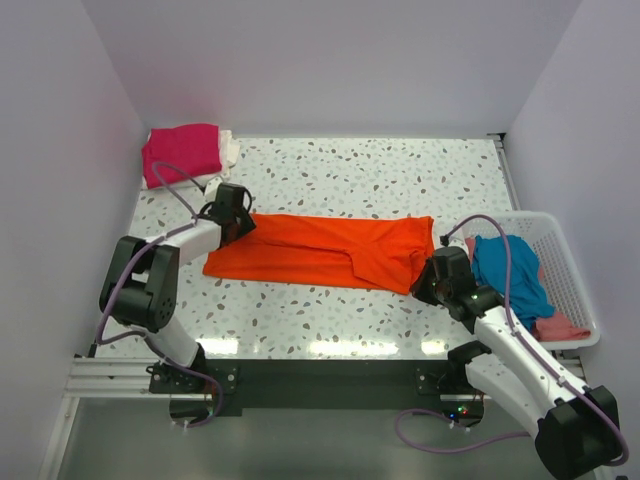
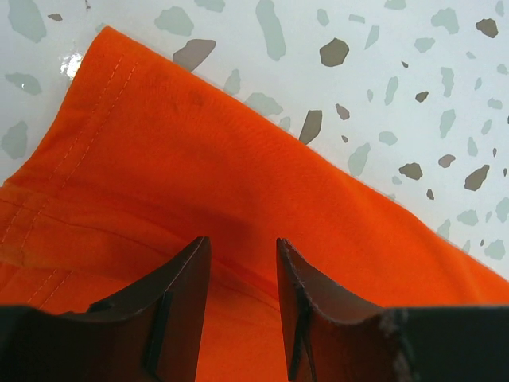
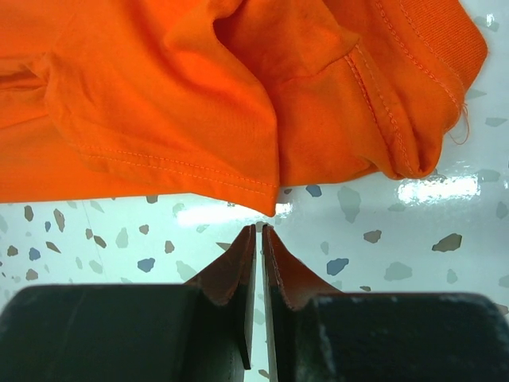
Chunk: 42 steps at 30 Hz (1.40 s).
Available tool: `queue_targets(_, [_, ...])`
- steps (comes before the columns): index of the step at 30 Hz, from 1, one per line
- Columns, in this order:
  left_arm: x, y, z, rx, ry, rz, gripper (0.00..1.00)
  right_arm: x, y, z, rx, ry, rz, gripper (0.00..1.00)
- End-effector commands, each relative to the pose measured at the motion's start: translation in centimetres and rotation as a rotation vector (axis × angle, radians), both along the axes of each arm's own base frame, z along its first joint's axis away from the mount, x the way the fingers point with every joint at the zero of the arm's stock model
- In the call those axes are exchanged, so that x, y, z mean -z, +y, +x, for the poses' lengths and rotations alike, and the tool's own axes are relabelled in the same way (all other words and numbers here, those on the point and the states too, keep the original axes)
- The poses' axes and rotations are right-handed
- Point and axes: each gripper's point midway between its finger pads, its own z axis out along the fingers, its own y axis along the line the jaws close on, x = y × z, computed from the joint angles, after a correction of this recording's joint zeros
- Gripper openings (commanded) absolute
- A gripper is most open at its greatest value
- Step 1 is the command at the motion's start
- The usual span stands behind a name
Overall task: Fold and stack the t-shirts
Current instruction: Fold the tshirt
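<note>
A bright orange t-shirt point(image 1: 320, 250) lies in a long flat band across the middle of the speckled table. My left gripper point(image 1: 238, 228) sits over its left end. In the left wrist view its jaws point(image 2: 242, 239) stand apart above the orange cloth point(image 2: 238, 159), where a low crease runs between them. My right gripper point(image 1: 425, 282) is at the shirt's near right corner. In the right wrist view it is shut point(image 3: 259, 227) with nothing between the fingers, just short of a hemmed point of the shirt point(image 3: 159, 95).
A folded magenta-pink t-shirt point(image 1: 182, 152) rests on a white one point(image 1: 230, 150) at the back left corner. At the right edge a white slatted basket point(image 1: 575, 262) holds a teal-blue t-shirt point(image 1: 505, 270) and a salmon-pink one point(image 1: 560, 327). Walls close in both sides.
</note>
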Motion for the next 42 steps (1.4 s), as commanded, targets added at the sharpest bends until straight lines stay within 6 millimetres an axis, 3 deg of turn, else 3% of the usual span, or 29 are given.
queue_targets(1, [-2.3,0.3,0.2,-0.015,-0.063,-0.016,0.43,-1.5,-0.1,0.8,0.013,-0.042,0.003,0.11])
queue_targets(42, [0.1,0.7,-4.6,0.001,-0.01,-0.056,0.43,-1.7,-0.1,1.1,0.021,-0.041,0.003,0.12])
